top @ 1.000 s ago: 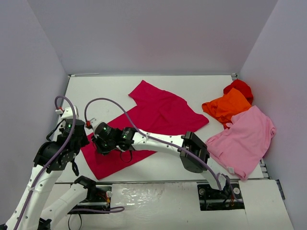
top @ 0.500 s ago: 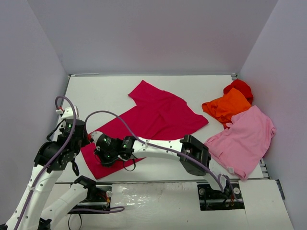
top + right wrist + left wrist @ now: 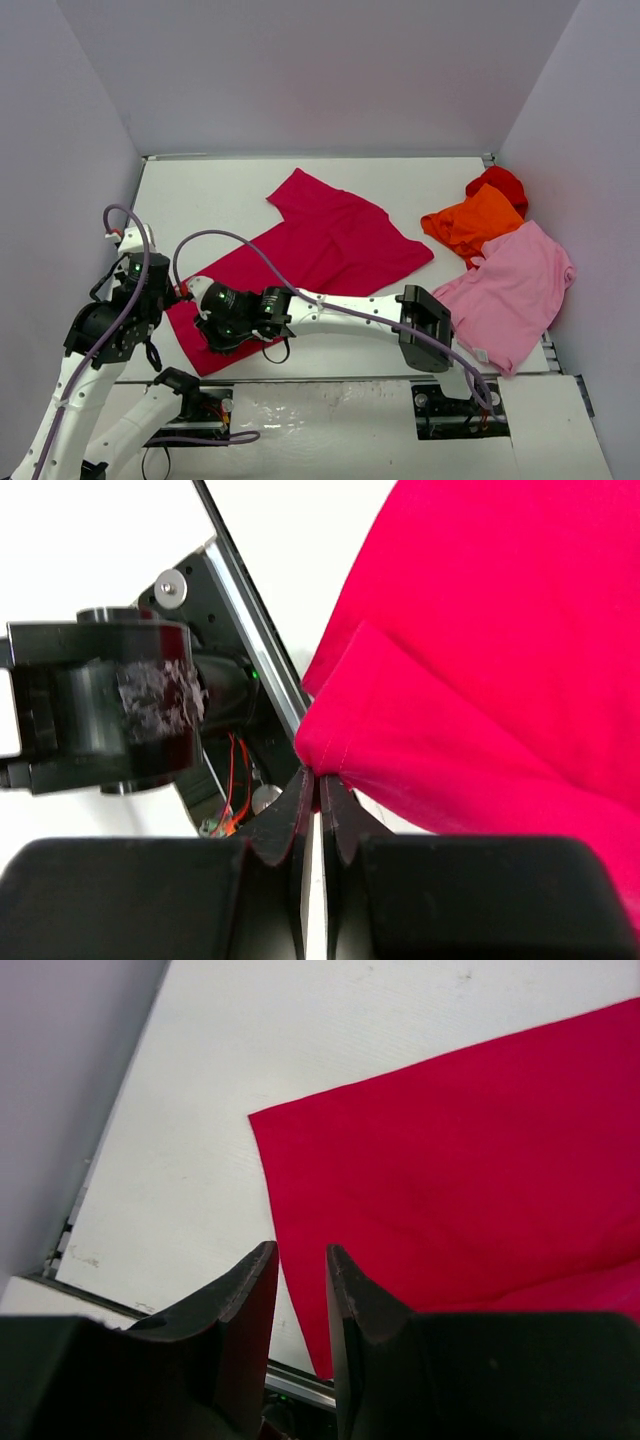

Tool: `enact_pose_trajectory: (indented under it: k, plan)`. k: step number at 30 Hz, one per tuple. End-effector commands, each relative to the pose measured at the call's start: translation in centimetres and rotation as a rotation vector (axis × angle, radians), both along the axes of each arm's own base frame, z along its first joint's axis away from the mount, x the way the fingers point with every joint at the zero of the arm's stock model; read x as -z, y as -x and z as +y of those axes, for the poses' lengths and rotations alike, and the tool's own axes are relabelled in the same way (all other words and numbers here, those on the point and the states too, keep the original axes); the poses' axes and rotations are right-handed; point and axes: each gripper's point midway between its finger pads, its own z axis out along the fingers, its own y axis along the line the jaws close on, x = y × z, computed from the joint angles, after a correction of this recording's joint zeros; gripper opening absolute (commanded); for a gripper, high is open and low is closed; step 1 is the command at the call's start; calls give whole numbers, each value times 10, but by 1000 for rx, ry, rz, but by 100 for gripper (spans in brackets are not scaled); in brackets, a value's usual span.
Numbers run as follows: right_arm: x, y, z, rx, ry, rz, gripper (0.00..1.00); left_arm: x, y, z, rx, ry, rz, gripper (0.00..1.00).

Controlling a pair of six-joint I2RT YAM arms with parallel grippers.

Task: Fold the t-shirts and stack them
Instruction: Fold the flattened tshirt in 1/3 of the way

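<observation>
The crimson-magenta t-shirt (image 3: 330,235) lies spread across the middle of the table, its lower end reaching the near left corner. My right gripper (image 3: 208,318) reaches far left over that end. In the right wrist view the right gripper (image 3: 320,780) is shut on a folded hem corner of the crimson t-shirt (image 3: 500,630), lifted just past the table's near edge. My left gripper (image 3: 170,295) hovers beside it. Seen from the left wrist, the left gripper (image 3: 302,1250) has its fingers a narrow gap apart with nothing between them, above the corner of the crimson t-shirt (image 3: 450,1160).
An orange t-shirt (image 3: 470,222), a red t-shirt (image 3: 500,183) and a light pink t-shirt (image 3: 510,285) lie bunched at the right side of the white table (image 3: 220,190). Grey walls close in left, back and right. A black arm motor (image 3: 130,710) sits below the table's near edge.
My right gripper has moved toward the table's near edge. The left arm has shifted slightly left and toward the near edge.
</observation>
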Motion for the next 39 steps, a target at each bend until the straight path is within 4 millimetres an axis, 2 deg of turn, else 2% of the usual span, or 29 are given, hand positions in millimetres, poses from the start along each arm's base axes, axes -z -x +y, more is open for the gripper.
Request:
enact_pose_trajectory:
  k: [1,5,9,14,21,22,26,30,32,36,38,39]
  plan:
    - [-32,18,46,-144,-159,-55,0,-10,-11,-13,8,71,-50,24]
    - [-17,22,62,-209,-172,-50,0,-14,-7,-9,-1,63,-54,24]
    - [-14,22,75,-251,-191,-65,0,-16,-7,-9,0,63,-60,24]
    - [4,9,88,-280,-195,-38,0,-12,-11,-12,9,70,-51,24]
    - [17,-13,97,-312,-214,-10,0,-10,-13,-14,11,72,-44,24]
    - [19,-18,98,-304,-212,-22,0,-10,-13,-14,10,71,-45,24]
    - [25,-66,97,-230,-196,-125,0,-8,-14,-16,13,84,-45,24]
    - [19,-98,101,-164,-214,-215,4,-3,-17,-20,18,94,-38,24]
    - [10,-117,104,-112,-231,-287,13,-2,-17,-21,20,101,-33,24]
    - [-8,-148,106,12,-277,-409,17,-3,-18,-19,5,101,-45,24]
    - [-9,-166,103,99,-280,-452,29,-10,-17,-17,-9,114,-85,23]
    - [-10,-174,102,135,-282,-465,31,-13,-16,-15,-17,115,-103,23]
